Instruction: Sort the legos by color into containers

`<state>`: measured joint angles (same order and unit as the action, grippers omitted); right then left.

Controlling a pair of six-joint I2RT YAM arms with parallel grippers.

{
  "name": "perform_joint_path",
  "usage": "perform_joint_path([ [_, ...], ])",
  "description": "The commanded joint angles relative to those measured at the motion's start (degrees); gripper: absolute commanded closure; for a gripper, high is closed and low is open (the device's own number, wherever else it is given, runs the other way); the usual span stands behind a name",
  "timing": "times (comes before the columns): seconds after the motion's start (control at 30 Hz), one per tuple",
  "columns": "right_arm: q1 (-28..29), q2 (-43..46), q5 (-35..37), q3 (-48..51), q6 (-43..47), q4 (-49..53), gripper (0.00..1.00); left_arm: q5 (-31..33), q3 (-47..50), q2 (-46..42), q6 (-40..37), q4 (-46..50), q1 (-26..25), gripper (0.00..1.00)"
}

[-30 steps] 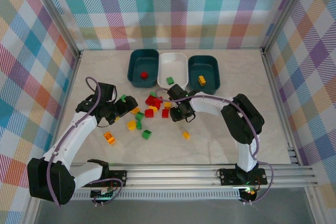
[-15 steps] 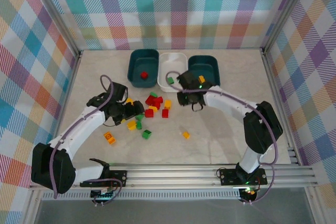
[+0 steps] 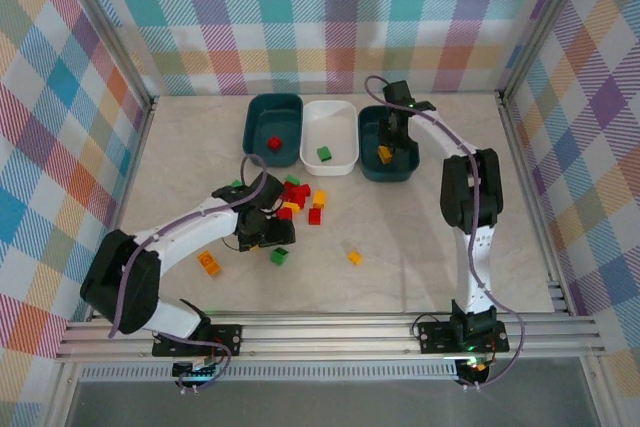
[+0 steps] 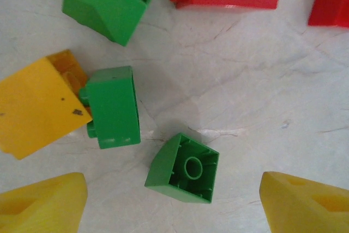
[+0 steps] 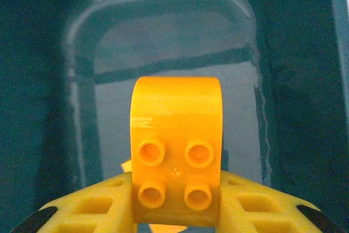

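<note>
Closest to you, three legos sit alone on the table [image 3: 450, 232]: an orange one [image 3: 209, 263], a green one [image 3: 279, 256] at 3 o'clock from it, and a small yellow one [image 3: 354, 257] farther along at 3 o'clock. Your left gripper [image 3: 262, 230] is down low, just at 11 o'clock from that green one, and its fingers [image 4: 43, 203] are wide apart. The left wrist view shows an upside-down green lego [image 4: 184, 168] lying between them, touching neither. A side-lying green lego [image 4: 112, 106] at 10 o'clock from it leans on a yellow lego [image 4: 35, 107]. A little farther is the pile of red, yellow and green legos [image 3: 298, 197]. At 12 o'clock from the pile stand three tubs in a row. The left teal tub [image 3: 273, 99] holds a red lego [image 3: 274, 143], the white tub [image 3: 330, 104] holds a green lego [image 3: 323, 154], and the right teal tub [image 3: 412, 147] holds an orange lego [image 3: 384, 154]. Your right gripper [image 3: 390, 132] hangs over the right teal tub, with its fingers [image 5: 92, 211] clamped on a four-stud orange lego [image 5: 175, 135].
</note>
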<state>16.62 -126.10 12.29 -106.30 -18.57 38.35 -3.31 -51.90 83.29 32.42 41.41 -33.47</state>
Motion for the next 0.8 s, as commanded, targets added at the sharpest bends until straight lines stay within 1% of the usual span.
perform_joint_path([
  [0.0, 0.5, -0.4, -1.5, -4.8, 0.7, 5.7, 0.61, 1.1, 0.1, 3.4, -2.0, -1.4, -0.7, 0.19],
  [0.07, 0.3, -0.3, -1.8, -4.4, 1.1, 5.7, 0.54, 0.7, 0.0, 5.9, -2.5, -2.3, -1.1, 0.22],
  [0.1, 0.3, 0.1, -1.7, -4.1, 1.3, 5.7, 0.50, 0.7, 0.0, 6.9, -2.5, -2.8, -1.3, 0.23],
  [0.13, 0.3, 0.9, -1.5, -3.4, 1.3, 5.4, 0.43, 0.2, 0.1, 7.6, -2.5, -3.3, -1.5, 0.24],
  [0.2, 0.3, 2.7, -1.2, -2.1, 1.3, 4.4, 0.38, -0.7, 0.0, 8.4, -2.8, -3.8, -2.2, 0.24],
  [0.3, 0.3, 5.4, -1.0, -0.5, 1.1, 4.0, 0.35, 0.0, -0.3, 8.6, -3.9, -3.9, -4.1, 0.25],
  [0.37, 0.3, 8.3, -1.2, 2.4, 0.3, 2.4, 0.32, 0.3, -0.7, 9.1, -4.4, -4.3, -5.2, 0.25],
  [0.43, 0.3, 11.6, -2.1, 6.9, -1.1, 0.1, 0.31, 0.2, -1.5, 10.1, -4.7, -4.5, -6.1, 0.25],
  [0.6, 0.3, 22.1, -4.9, 21.9, -3.8, -6.2, 0.30, 0.2, -2.8, 12.1, -4.0, -4.1, -9.3, 0.25],
  [0.7, 0.3, 27.2, -5.8, 29.2, -4.2, -8.1, 0.29, 1.7, -4.1, 12.8, -3.5, -2.6, -11.4, 0.26],
  [0.77, 0.3, 30.0, -6.3, 32.8, -4.3, -8.8, 0.29, 2.6, -4.9, 13.4, -3.2, -1.9, -12.5, 0.29],
])
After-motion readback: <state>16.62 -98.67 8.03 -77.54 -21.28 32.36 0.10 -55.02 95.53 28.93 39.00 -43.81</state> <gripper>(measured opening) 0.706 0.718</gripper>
